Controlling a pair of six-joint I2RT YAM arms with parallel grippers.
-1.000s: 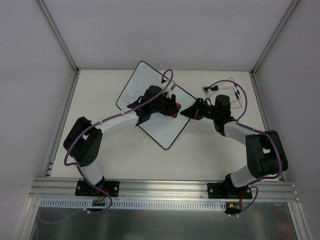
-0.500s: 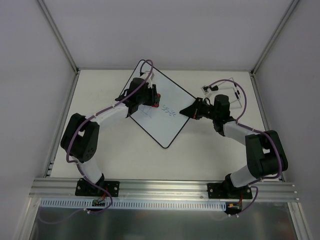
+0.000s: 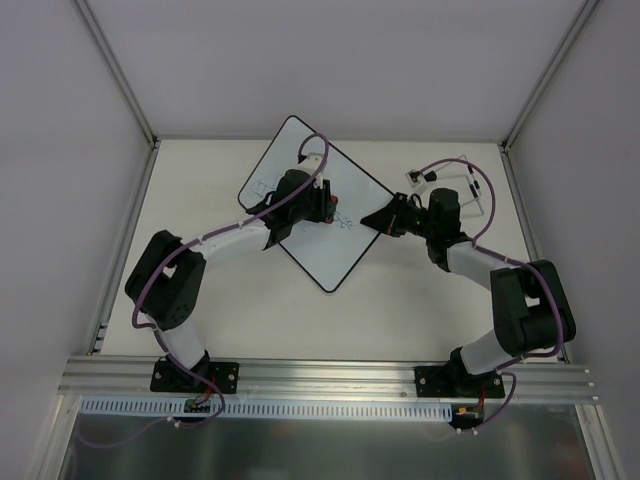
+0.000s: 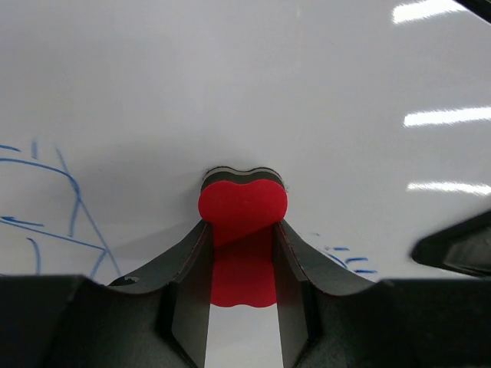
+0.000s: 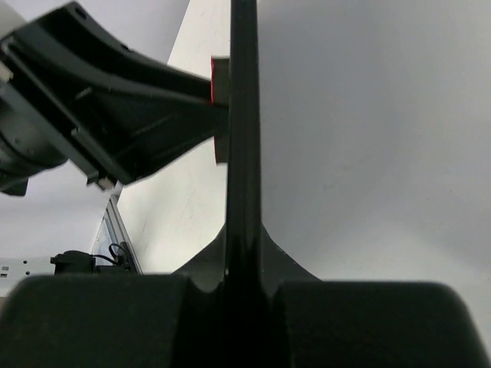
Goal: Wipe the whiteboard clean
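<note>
Above the worktop [image 3: 420,300], the whiteboard [image 3: 325,262] is held diamond-wise near the middle. The right gripper [image 3: 370,222] pinches its 3 o'clock corner. The left gripper [image 4: 242,230] clamps a red eraser [image 4: 242,205] against the whiteboard's middle. Blue pen lines [image 4: 77,192] sit at the eraser's 9 o'clock and small scribbles [image 4: 345,260] at its 4 o'clock, neither legible.

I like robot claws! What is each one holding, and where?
Left gripper pinches the red eraser at its narrow waist. Right gripper seems to clamp the whiteboard by its right corner edge.
</note>
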